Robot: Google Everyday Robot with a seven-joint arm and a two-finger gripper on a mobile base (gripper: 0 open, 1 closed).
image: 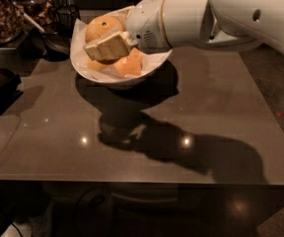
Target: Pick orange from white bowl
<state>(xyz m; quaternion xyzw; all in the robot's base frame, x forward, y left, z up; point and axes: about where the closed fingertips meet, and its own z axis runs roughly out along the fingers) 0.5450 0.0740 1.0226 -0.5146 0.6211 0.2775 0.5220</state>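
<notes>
The orange (104, 26) is held clamped between the fingers of the gripper (102, 39) just above the white bowl (116, 79), over two smaller fruits (130, 65) lying inside it, so only carrying it away appears to remain.

Arm stretched left, gripper clamped on the orange.
The white arm (260, 11) comes in from the far right and runs nearly level toward the left. Its thick wrist (181, 16) ends in the gripper (98, 37) at the far left. The near finger (107, 46) presses against the near side of the orange (102, 26); the far finger is hidden behind the fruit.
</notes>
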